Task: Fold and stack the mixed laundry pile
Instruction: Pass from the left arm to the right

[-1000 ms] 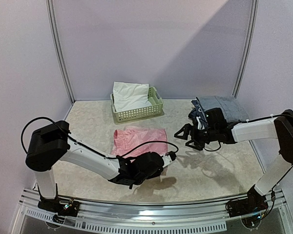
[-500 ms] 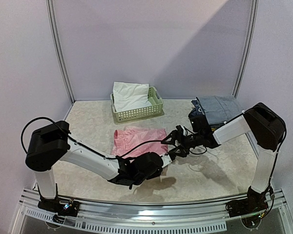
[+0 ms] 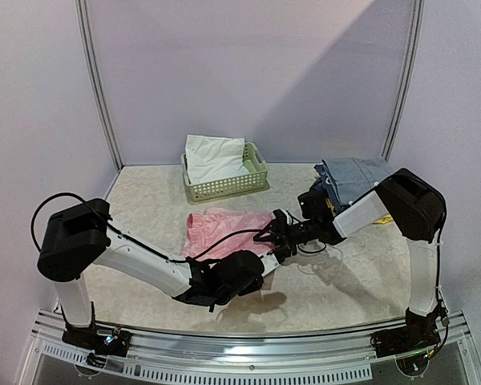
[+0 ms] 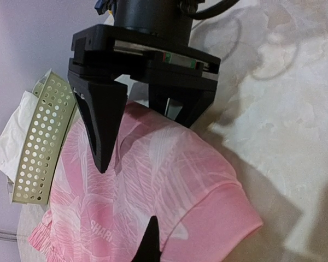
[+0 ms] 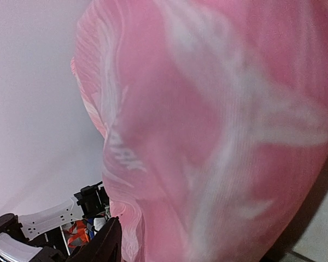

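Pink cloth point(image 3: 224, 228) flat mid-table, before basket point(image 3: 224, 189); thin, limp, light, best pinched at hem; left gripper point(image 4: 126, 194) closed above it; right gripper point(image 3: 272, 235) at right edge, grip unclear

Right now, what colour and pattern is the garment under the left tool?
The garment is pink, with a faint white leafy print; left wrist view best.

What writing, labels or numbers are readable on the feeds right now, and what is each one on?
"SHAR": white print on the pink garment, left wrist view; letters after that cannot be made out.
Coloured strip on the right claw: too small to read.
White marks on the same garment, right wrist view: too blurred to read.
Top view: nothing readable.
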`<state>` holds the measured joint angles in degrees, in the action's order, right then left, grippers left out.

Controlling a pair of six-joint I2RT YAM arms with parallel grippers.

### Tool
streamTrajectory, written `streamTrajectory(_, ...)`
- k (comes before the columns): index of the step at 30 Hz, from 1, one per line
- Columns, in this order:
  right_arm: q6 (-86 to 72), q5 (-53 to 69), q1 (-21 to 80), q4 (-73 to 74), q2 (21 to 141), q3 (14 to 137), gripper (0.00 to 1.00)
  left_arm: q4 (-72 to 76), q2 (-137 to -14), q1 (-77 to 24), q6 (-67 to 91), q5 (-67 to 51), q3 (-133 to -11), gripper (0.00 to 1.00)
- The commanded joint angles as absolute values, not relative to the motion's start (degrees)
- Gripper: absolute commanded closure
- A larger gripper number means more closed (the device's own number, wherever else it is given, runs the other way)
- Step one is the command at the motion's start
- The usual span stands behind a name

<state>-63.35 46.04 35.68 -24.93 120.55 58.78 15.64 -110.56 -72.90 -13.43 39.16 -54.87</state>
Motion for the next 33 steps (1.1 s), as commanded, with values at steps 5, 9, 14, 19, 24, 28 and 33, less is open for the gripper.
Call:
streamTrajectory(5, -62.93, 48.89, 36.54, -25.08, 124.14, 62.89, 0.58, 19.84, -108.44, -73.04, -12.74, 37.43, -53.18, 1.0)
streamTrajectory(9, -63.03, 49.52, 36.64, -25.36, 124.8, 64.19, 0.7, 20.87, -108.56, -73.01, -12.72, 36.23, -52.65, 1.0)
streamTrajectory(14, -62.5, 49.72, 36.57, -25.12, 124.52, 64.31, 0.82, 20.85, -109.64, -72.97, -12.23, 35.84, -53.21, 1.0)
streamTrajectory(19, -61.26, 50.01, 36.58, -22.94, 124.5, 65.02, 0.97, 19.69, -109.83, -73.03, -11.61, 34.5, -53.5, 0.86)
streamTrajectory(24, -55.52, 48.57, 36.56, -13.11, 123.89, 68.13, 1.0, 16.86, -105.64, -73.17, -9.4, 23.38, -51.54, 0.39)
streamTrajectory(28, -48.24, 46.38, 36.08, -3.45, 123.11, 71.26, 1.0, 14.63, -102.64, -73.21, -7.5, 17.27, -49.92, 0.21)
streamTrajectory(33, -39.73, 41.02, 34.87, 10.26, 121.12, 74.85, 1.0, 13.32, -97.57, -72.8, -4.02, 7.75, -47.35, 0.08)
